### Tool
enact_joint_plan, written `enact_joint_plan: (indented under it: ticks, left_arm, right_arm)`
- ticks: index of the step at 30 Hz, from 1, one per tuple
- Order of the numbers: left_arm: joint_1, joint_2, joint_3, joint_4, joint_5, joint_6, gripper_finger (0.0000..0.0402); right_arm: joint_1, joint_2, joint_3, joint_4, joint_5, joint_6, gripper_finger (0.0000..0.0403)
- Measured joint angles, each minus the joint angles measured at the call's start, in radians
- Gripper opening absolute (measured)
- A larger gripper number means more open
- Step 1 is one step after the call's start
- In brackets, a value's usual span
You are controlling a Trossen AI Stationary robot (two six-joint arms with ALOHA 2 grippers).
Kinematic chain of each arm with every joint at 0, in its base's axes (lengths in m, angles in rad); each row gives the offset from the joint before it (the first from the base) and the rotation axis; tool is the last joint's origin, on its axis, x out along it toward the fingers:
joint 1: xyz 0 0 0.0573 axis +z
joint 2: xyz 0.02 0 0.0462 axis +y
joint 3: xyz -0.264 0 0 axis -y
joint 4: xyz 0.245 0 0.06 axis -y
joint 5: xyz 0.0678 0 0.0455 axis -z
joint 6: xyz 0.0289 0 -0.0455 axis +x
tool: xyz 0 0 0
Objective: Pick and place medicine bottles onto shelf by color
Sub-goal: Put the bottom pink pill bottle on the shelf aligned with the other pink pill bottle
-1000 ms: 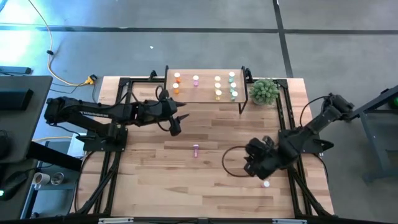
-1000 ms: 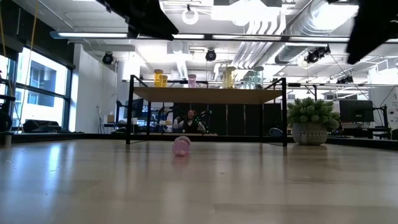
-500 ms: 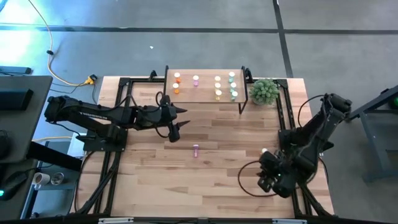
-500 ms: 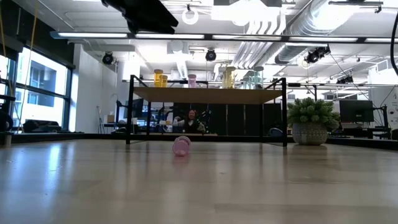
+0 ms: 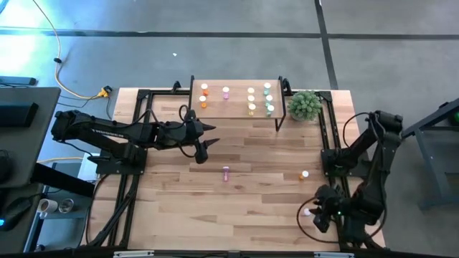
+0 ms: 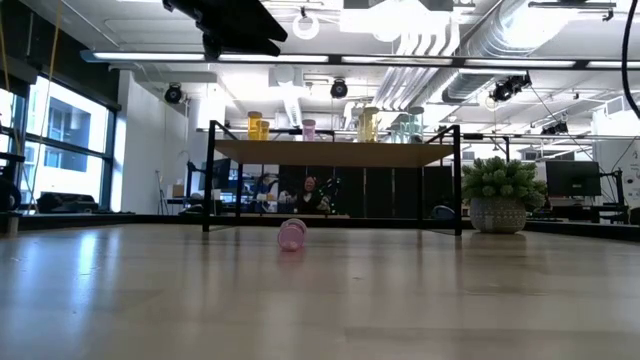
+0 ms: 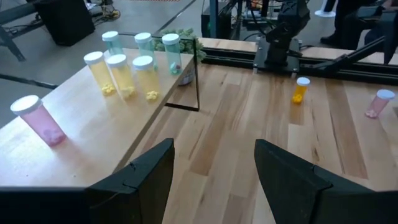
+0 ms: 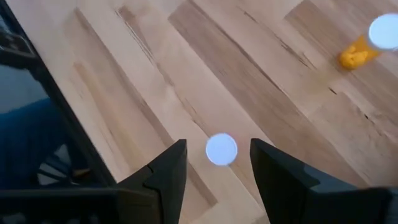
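Wooden table [image 5: 237,208], pale planks, carries the shelf [image 5: 237,111] at its far edge, just beside a small green plant [image 5: 305,105]. Bottles stand upright on the shelf: from the high view only white caps and slivers of colour show; the left wrist view gives a pink one [image 7: 40,119] alone, three yellow ones [image 7: 121,74] grouped, three green ones [image 7: 144,46] behind them. Orange ones on the shelf are cut off in that view. Left pincer [image 5: 206,137] hangs over the table just in front of the shelf, fingers [image 7: 140,174] spread, nothing between them. A pink bottle [image 5: 226,173] lies on its side mid-table, well apart from both arms; the low view shows it end-on [image 6: 291,234], cap not distinguishable. An orange bottle [image 5: 304,175] stands toward the right side. Right pincer [image 5: 320,215] is low at the table's near right corner, above another upright bottle [image 8: 221,149]; its white cap shows, and its pink body in the left wrist view. Fingers stand either side of the cap, apart, not touching it as far as can be seen. A person [image 6: 310,192] shows faintly beyond the shelf legs.
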Motion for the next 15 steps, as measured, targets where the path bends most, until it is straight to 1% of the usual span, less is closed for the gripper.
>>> enact_joint_plan:
  ticks: [8,15]
  left_arm:
    - [0.000,0.000,0.000,0.008,0.000,-0.035,0.0211]
    - [-0.002,0.000,0.000,0.017,0.000,-0.035,0.0211]
  right_arm:
    - [0.073,0.109,0.000,0.064,-0.013,0.001,0.0165]
    - [0.121,0.221,0.000,0.094,-0.008,0.086,0.0165]
